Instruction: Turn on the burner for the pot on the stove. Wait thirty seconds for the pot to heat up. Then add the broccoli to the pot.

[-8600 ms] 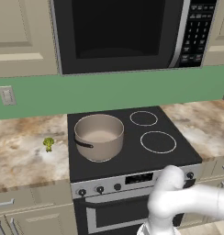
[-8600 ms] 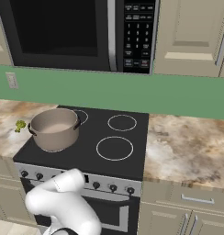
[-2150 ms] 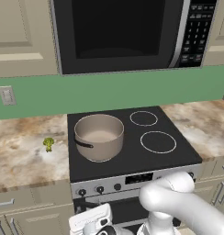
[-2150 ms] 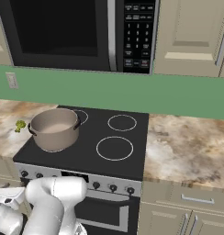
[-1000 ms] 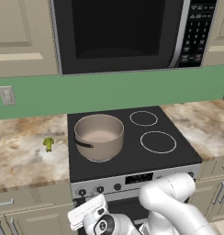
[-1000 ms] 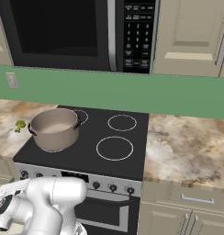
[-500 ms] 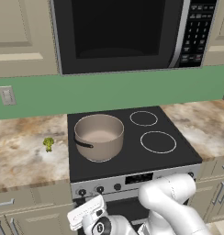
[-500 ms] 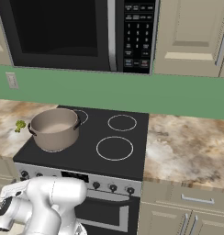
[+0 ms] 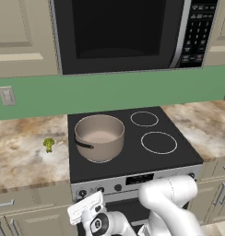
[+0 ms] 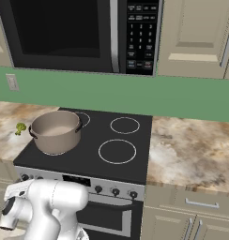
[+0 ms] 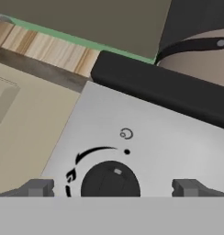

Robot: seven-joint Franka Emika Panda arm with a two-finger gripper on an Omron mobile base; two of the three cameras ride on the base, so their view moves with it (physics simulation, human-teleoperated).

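A kitchen wall of beige cabinets [image 10: 196,30] and a green backsplash [image 9: 109,92] stands behind a marbled counter [image 10: 191,150], with a black microwave [image 9: 133,32] hung above the stove [image 9: 133,156]. A pale wall switch [image 9: 7,96] sits on the backsplash at the far left.

The pot [image 9: 99,137] stands on the near left burner of the stove, its dark loop handles sticking out to the left and right. Two white ring marks on the right of the black glass top are bare. The broccoli [image 9: 49,144] lies on the counter to the left of the stove, well apart from the pot, with nothing between them.

Along the stove's silver front panel [image 11: 178,147] runs a row of small black knobs. The gripper [image 11: 111,187] is low in front of the panel's left end, released, its jaws spread wide. In the hand view the two fingertips [image 11: 38,188] stand on either side of one knob [image 11: 110,181], with a clear gap on each side, so neither tip touches it. A curved black arrow mark and a small ring symbol are printed on the panel around that knob. One of the pot's handles and its wall show above the stove's black edge in the same view, and a beige cabinet front [image 11: 22,119] lies just left of the panel.

In the left base view the white arm [image 9: 169,203] bends down across the oven door, covering part of it.
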